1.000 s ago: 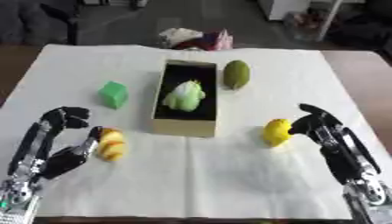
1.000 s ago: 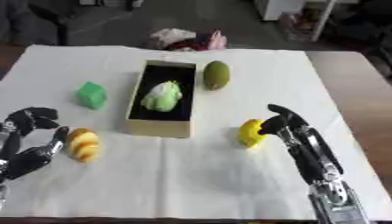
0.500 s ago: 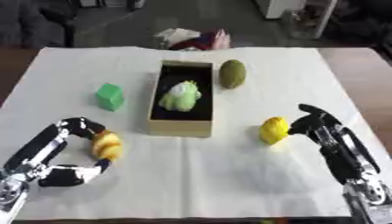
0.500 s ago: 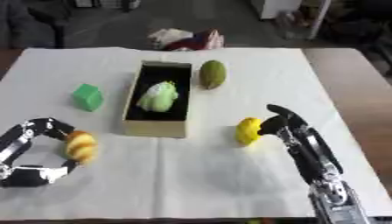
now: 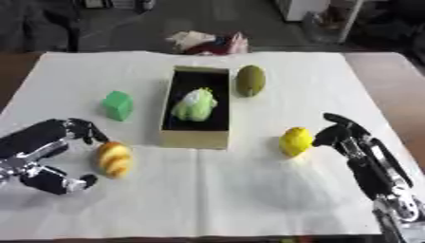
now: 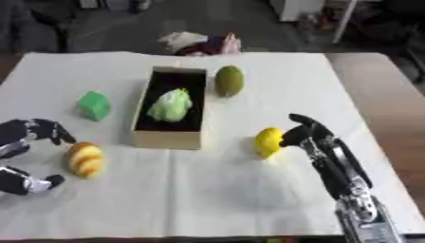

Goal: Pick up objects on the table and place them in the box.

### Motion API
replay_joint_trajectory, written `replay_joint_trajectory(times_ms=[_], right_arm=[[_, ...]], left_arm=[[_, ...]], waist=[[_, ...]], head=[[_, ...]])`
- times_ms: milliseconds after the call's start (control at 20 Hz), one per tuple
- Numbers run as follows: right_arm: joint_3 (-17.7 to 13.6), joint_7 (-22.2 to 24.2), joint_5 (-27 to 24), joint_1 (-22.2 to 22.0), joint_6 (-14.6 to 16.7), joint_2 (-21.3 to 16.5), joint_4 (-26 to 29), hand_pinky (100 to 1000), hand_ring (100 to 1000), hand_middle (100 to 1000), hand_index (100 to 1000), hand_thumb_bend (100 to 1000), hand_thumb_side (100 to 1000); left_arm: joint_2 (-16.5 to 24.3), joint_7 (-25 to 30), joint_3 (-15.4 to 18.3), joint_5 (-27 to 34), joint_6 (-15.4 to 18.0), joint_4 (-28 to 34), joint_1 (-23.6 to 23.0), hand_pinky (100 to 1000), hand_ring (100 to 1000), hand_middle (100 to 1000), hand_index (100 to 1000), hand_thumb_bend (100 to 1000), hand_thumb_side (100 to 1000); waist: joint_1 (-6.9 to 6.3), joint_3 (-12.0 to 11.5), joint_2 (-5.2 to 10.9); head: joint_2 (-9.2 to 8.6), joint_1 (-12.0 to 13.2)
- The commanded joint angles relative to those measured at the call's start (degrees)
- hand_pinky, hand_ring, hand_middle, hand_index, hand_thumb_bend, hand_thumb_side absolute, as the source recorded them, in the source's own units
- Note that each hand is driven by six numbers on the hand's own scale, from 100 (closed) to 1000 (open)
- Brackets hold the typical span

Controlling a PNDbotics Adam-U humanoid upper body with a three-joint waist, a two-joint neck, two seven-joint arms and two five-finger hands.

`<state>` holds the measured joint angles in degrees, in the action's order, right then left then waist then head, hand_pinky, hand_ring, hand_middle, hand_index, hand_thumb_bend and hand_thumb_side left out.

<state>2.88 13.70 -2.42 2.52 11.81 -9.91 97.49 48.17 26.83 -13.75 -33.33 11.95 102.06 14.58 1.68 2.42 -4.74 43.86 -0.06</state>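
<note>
Left hand (image 5: 41, 156) at lower left, fingers and thumb curved wide apart around bread roll (image 5: 114, 159), not closed on it; roll on white cloth (image 5: 249, 190). Right hand (image 5: 353, 140) at right, fingers bent beside lemon (image 5: 295, 141), contact unclear. Box (image 5: 199, 137) at centre holds pale green vegetable (image 5: 194, 104). Green block (image 5: 118, 105) left of box; olive-green fruit (image 5: 251, 80) just right of it.

1. Box (image 5: 196, 139): long, tan-walled, dark inside, open-topped, mid-table; a pale green leafy object (image 5: 194, 104) lies inside it.
2. Green cube (image 5: 118, 105): left of the box, apart.
3. Olive oval fruit (image 5: 251, 80): just beside the box's far right corner.
4. Yellow lemon (image 5: 295, 141): right of the box's near end.
5. Orange-yellow bread-like lump (image 5: 114, 159): near left.
</note>
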Motion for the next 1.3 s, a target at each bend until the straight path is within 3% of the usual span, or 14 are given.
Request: replay_joint_trajectory(times_ms=[50,600,950,1300], right_arm=[[0.1,0.3,0.0,0.7,0.1,-1.1,0.7,747,611,581,870,100,714],[0.3,0.6,-0.1,0.9,0.2,-1.0,0.6,747,611,583,870,100,713],[0.4,0.8,-0.2,0.7,0.1,-0.8,0.5,747,611,583,870,100,715],[0.5,0.9,-0.4,0.8,0.0,-0.5,0.5,747,611,584,870,100,714]], left_arm=[[3.7,3.3,0.0,-1.0,1.1,1.1,2.3,784,710,728,822,499,100],[2.2,12.2,-4.2,-8.2,6.9,-4.6,8.3,796,737,752,833,532,100],[-1.4,8.1,-5.4,-13.5,8.9,-10.0,11.4,798,745,755,836,543,100],[-5.1,5.6,-7.7,-14.9,12.2,-15.9,15.2,800,747,754,833,524,100]], waist=[[-0.17,0.1,0.50],[0.08,0.3,0.67],[0.25,0.3,0.69],[0.65,0.6,0.58]], head=[[0.26,0.0],[0.26,0.1],[0.26,0.0],[0.26,0.3]])
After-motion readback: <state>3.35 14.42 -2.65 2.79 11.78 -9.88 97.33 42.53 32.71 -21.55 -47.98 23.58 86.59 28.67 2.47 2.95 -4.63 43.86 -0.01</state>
